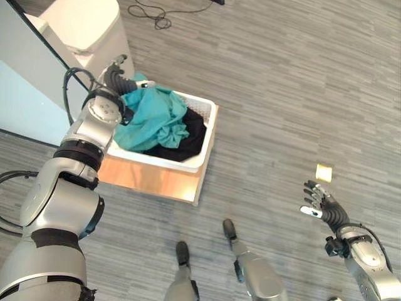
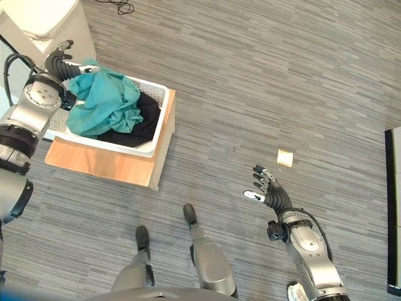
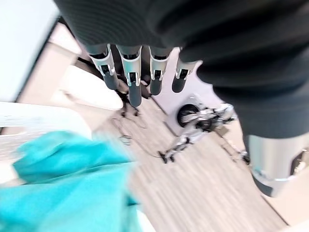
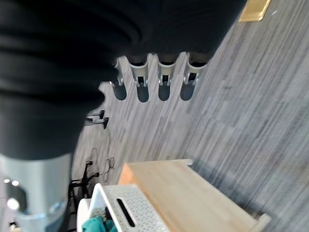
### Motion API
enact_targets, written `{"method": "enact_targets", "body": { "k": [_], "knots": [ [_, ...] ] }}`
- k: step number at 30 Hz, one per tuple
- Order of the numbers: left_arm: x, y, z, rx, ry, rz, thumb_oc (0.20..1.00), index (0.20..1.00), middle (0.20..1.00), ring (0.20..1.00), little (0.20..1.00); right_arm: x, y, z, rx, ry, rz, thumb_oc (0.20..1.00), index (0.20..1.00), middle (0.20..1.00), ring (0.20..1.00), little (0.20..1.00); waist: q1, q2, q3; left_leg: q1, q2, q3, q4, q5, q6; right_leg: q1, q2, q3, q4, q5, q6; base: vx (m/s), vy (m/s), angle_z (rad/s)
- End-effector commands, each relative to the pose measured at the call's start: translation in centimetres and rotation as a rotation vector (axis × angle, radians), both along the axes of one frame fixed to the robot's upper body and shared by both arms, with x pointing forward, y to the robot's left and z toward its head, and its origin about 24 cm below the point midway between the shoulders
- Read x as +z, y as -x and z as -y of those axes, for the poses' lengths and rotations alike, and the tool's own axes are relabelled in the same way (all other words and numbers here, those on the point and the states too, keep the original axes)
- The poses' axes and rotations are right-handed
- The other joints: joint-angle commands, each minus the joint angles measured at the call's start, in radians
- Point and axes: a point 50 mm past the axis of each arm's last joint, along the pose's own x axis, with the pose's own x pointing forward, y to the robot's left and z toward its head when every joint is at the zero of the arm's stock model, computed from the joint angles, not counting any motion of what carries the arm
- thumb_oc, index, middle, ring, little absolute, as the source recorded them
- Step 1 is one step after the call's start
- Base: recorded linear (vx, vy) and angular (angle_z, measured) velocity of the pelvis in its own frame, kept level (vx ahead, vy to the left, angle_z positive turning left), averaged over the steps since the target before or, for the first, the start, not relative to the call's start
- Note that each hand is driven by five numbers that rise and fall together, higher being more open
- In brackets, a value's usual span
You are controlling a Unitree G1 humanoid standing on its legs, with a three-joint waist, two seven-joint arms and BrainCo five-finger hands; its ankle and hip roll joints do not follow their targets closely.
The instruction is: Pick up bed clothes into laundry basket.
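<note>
Teal bed clothes (image 1: 150, 119) are heaped over black cloth in the white laundry basket (image 1: 210, 125). Left hand (image 1: 119, 78) is held above, fingers straight, empty; right hand (image 2: 266, 188) likewise. Overhanging fabric could slip out if snagged.

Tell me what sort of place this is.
Probably an indoor room set up for a laundry chore, though I can't say if it is a home or a lab. A white laundry basket holding teal clothes sits on a low wooden stand on grey striped carpet.
</note>
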Motion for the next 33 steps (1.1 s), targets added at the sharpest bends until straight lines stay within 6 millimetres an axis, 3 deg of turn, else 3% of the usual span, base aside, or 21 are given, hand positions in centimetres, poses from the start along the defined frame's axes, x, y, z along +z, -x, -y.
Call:
{"method": "enact_targets", "body": {
  "k": [1,2,5,9,10,12,13,15,16,18,20,21,22,23,24,25,28,30,31,32,33],
  "knots": [
    [5.2,0.8,0.6,-0.024,-0.002,0.231,1.0,1.0,1.0,1.0,1.0,1.9,-0.1,1.4,-0.02,0.022,0.098,1.0,1.0,1.0,1.0,1.0,0.036,0.023,-0.037,0.074,-0.029,-0.005,0.009,-0.056,0.035,0.044,-0.041,-0.053,0.013,-0.092,0.084,0.0,-0.017,0.17],
    [5.0,1.9,2.4,-0.17,0.11,0.325,1.0,1.0,1.0,1.0,1.0,1.9,-0.1,1.5,-0.037,0.02,0.102,1.0,1.0,1.0,1.0,1.0,0.056,0.022,-0.039,0.077,-0.032,-0.012,0.009,-0.057,0.036,0.052,-0.045,-0.064,0.013,-0.094,0.082,0.0,-0.016,0.16],
    [2.4,4.2,2.7,-0.276,0.221,0.366,1.0,1.0,1.0,1.0,1.0,1.7,0.2,1.8,-0.06,0.036,0.095,1.0,1.0,1.0,1.0,1.0,0.08,0.023,-0.048,0.085,-0.037,-0.023,0.009,-0.061,0.04,0.066,-0.05,-0.073,0.013,-0.097,0.078,0.01,-0.013,0.06],
    [-4.6,9.0,0.8,-0.314,0.413,0.298,1.0,1.0,1.0,1.0,1.0,1.8,0.5,2.2,-0.09,0.052,0.098,1.0,1.0,1.0,1.0,1.0,0.121,0.022,-0.073,0.105,-0.046,-0.039,0.009,-0.067,0.046,0.099,-0.06,-0.093,0.014,-0.106,0.07,0.03,0.008,0.19],
    [-8.5,12.1,-0.5,-0.28,0.562,0.265,1.0,1.0,1.0,1.0,1.0,1.7,0.4,1.7,-0.087,0.019,0.109,1.0,1.0,1.0,1.0,1.0,0.146,0.022,-0.084,0.117,-0.052,-0.049,0.009,-0.072,0.052,0.112,-0.067,-0.102,0.018,-0.109,0.069,0.03,0.016,0.12],
    [-12.2,14.7,-1.9,-0.189,0.688,0.207,1.0,1.0,1.0,1.0,1.0,1.4,0.3,1.2,-0.068,0.001,0.103,1.0,1.0,1.0,1.0,1.0,0.176,0.018,-0.092,0.131,-0.059,-0.059,0.009,-0.079,0.061,0.126,-0.072,-0.104,0.029,-0.113,0.066,0.01,0.023,0.11],
    [-16.2,17.8,-2.5,-0.081,0.823,0.13,1.0,1.0,1.0,1.0,1.0,1.3,0.2,0.8,-0.037,0.008,0.093,1.0,1.0,1.0,1.0,1.0,0.213,0.029,-0.091,0.156,-0.062,-0.082,0.009,-0.081,0.076,0.134,-0.08,-0.111,0.107,-0.143,0.058,0.01,0.045,0.23],
    [-18.5,19.6,-2.5,-0.039,0.886,0.056,1.0,1.0,1.0,1.0,1.0,1.4,-0.2,0.5,-0.013,0.02,0.095,1.0,1.0,1.0,1.0,1.0,0.251,0.048,-0.086,0.181,-0.067,-0.133,0.02,-0.085,0.096,0.111,-0.092,-0.126,0.245,-0.175,0.062,0.02,0.039,0.3],
    [-18.5,19.6,-2.4,-0.038,0.888,0.055,1.0,1.0,1.0,1.0,1.0,1.4,-0.2,0.5,-0.012,0.022,0.094,1.0,1.0,1.0,1.0,1.0,0.247,0.049,-0.084,0.183,-0.068,-0.136,0.021,-0.085,0.096,0.11,-0.094,-0.129,0.256,-0.183,0.062,0.0,0.005,0.37],
    [-20.2,20.6,-2.0,-0.019,0.952,-0.01,1.0,1.0,1.0,1.0,1.0,1.2,-0.1,0.2,-0.006,0.018,0.088,1.0,1.0,1.0,1.0,1.0,0.263,0.065,-0.063,0.205,-0.077,-0.207,0.042,-0.094,0.112,0.077,-0.121,-0.151,0.426,-0.18,0.068,-0.01,-0.051,0.8],
    [-20.5,20.2,-0.9,-0.067,0.927,-0.069,1.0,1.0,1.0,1.0,1.0,0.8,0.2,0.1,-0.03,0.021,0.079,1.0,1.0,1.0,1.0,1.0,0.246,0.075,-0.065,0.201,-0.095,-0.331,0.063,-0.085,0.11,0.055,-0.089,-0.049,0.512,-0.17,0.065,0.05,-0.173,1.34],
    [-20.7,19.8,0.0,-0.106,0.941,-0.09,1.0,1.0,1.0,1.0,1.0,0.7,0.2,0.1,-0.041,0.009,0.08,1.0,1.0,1.0,1.0,1.0,0.219,0.078,-0.081,0.19,-0.101,-0.396,0.069,-0.077,0.101,0.07,-0.032,0.05,0.474,-0.216,0.051,0.06,-0.139,2.55],
    [-20.7,19.8,0.0,-0.107,0.941,-0.09,1.0,1.0,1.0,1.0,1.0,0.7,0.2,0.1,-0.041,0.009,0.081,1.0,1.0,1.0,1.0,1.0,0.217,0.079,-0.082,0.186,-0.1,-0.399,0.069,-0.073,0.1,0.069,-0.032,0.047,0.469,-0.21,0.051,0.15,-0.143,4.07],
    [-20.9,19.4,0.8,-0.138,0.944,-0.104,1.0,1.0,1.0,1.0,1.0,0.2,0.7,0.2,-0.059,-0.024,0.065,1.0,1.0,1.0,1.0,1.0,0.212,0.086,-0.11,0.147,-0.129,-0.522,0.102,-0.052,0.081,0.14,0.051,0.315,0.357,-0.301,0.037,0.13,-0.287,4.21],
    [-20.9,18.7,1.0,-0.12,0.967,-0.081,1.0,1.0,1.0,1.0,1.0,0.3,0.7,1.2,-0.094,0.006,0.068,1.0,1.0,1.0,1.0,1.0,0.235,0.067,-0.109,0.118,-0.133,-0.542,0.129,-0.055,0.058,0.154,0.066,0.336,0.276,-0.302,0.006,0.12,-0.288,3.58],
    [-20.9,18.6,1.1,-0.121,0.967,-0.08,1.0,1.0,1.0,1.0,1.0,0.3,0.7,1.2,-0.095,0.006,0.07,1.0,1.0,1.0,1.0,1.0,0.231,0.068,-0.108,0.113,-0.134,-0.548,0.132,-0.051,0.056,0.154,0.065,0.332,0.269,-0.295,0.007,-0.07,-0.268,1.96],
    [-22.0,20.3,1.8,-0.094,1.054,-0.089,1.0,1.0,1.0,1.0,1.0,0.1,1.8,1.6,-0.114,-0.079,0.044,1.0,1.0,1.0,1.0,1.0,0.263,0.048,-0.111,0.034,-0.141,-0.613,0.157,0.018,0.004,0.232,0.049,0.223,0.157,-0.279,-0.023,-0.14,-0.358,1.49],
    [-22.3,20.7,1.8,-0.078,1.09,-0.085,1.0,1.0,1.0,1.0,1.0,0.0,1.9,1.9,-0.129,-0.082,0.038,1.0,1.0,1.0,1.0,1.0,0.267,0.04,-0.101,0.004,-0.151,-0.607,0.182,0.03,-0.003,0.242,0.047,0.206,0.138,-0.264,-0.028,-0.1,-0.239,1.87],
    [-22.8,20.7,2.0,-0.063,1.126,-0.088,1.0,1.0,1.0,1.0,1.0,0.1,1.8,2.3,-0.141,-0.071,0.04,1.0,1.0,1.0,1.0,1.0,0.262,0.036,-0.089,-0.035,-0.142,-0.512,0.202,0.038,0.011,0.248,0.041,0.181,0.139,-0.263,-0.037,-0.21,-0.147,0.97],
    [-23.3,20.7,1.9,-0.031,1.153,-0.08,1.0,1.0,1.0,1.0,1.0,0.2,1.6,2.6,-0.154,-0.049,0.045,1.0,1.0,1.0,1.0,1.0,0.245,0.021,-0.078,-0.049,-0.103,-0.312,0.244,0.009,0.049,0.243,0.022,0.118,0.152,-0.261,-0.039,-0.2,-0.146,0.98],
    [-23.3,20.6,1.9,-0.031,1.153,-0.078,1.0,1.0,1.0,1.0,1.0,0.2,1.5,2.6,-0.153,-0.049,0.047,1.0,1.0,1.0,1.0,1.0,0.246,0.021,-0.078,-0.053,-0.103,-0.31,0.248,0.009,0.05,0.24,0.022,0.12,0.152,-0.26,-0.038,-0.46,-0.214,2.63]
  ]
}}
